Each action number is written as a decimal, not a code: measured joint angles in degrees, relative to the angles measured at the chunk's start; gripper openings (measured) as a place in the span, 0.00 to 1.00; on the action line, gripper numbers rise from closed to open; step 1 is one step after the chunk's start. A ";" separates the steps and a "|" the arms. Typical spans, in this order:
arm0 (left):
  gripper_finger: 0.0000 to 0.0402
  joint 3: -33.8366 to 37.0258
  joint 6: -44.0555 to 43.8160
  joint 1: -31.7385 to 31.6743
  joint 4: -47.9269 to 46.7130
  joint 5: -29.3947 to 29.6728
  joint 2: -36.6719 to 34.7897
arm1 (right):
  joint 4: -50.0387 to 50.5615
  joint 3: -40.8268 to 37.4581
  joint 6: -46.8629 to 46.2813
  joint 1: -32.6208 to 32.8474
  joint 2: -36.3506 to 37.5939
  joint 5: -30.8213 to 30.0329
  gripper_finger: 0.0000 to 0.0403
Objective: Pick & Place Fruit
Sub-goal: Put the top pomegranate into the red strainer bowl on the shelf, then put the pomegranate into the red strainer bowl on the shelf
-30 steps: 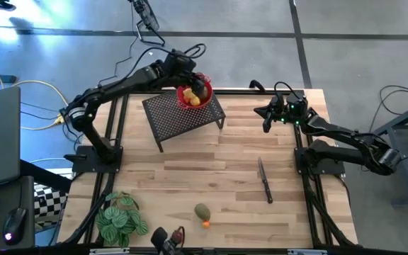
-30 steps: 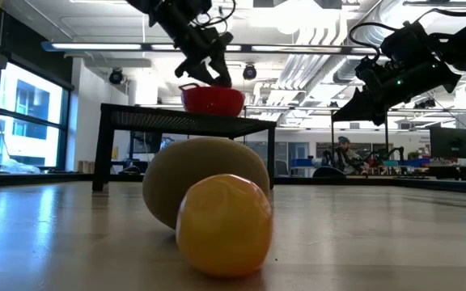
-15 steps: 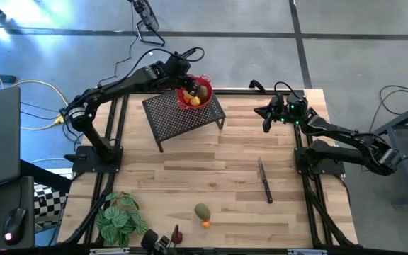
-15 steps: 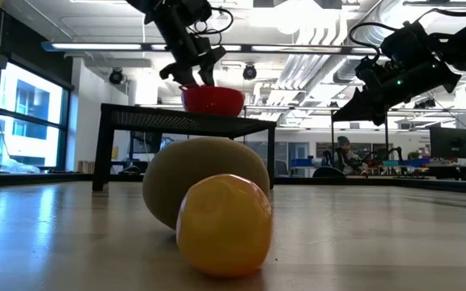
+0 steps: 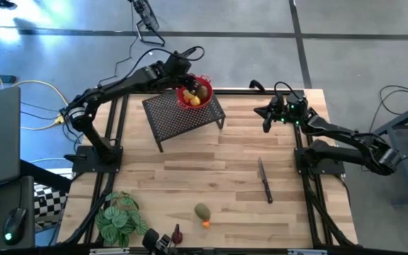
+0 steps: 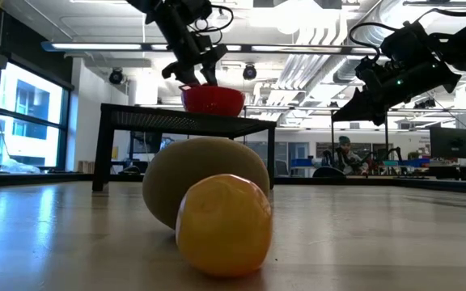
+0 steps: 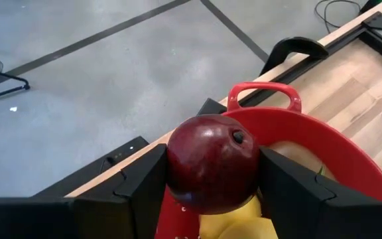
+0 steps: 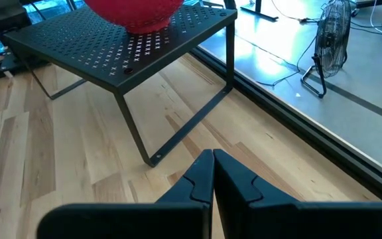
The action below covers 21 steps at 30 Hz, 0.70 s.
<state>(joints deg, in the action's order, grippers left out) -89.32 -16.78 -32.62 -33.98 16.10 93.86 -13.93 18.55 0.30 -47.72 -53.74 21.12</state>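
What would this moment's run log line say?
left gripper: holds dark red fruit over red bowl | right gripper: shut, idle | green fruit, orange fruit: on table

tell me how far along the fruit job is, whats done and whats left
Done, it seems: yellow fruit already lies in the red bowl on the black stand. In hand: the left gripper holds a dark red fruit over the bowl. Left: the olive-green fruit and small orange fruit on the table. The right gripper waits shut.
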 joint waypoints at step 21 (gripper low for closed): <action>0.74 -0.02 1.35 -0.07 0.26 -0.87 3.45 | 0.02 0.00 0.00 -0.02 0.00 -0.01 0.01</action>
<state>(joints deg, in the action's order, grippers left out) -89.34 -15.43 -32.69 -33.72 15.22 97.31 -13.91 18.55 0.30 -47.75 -53.74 21.12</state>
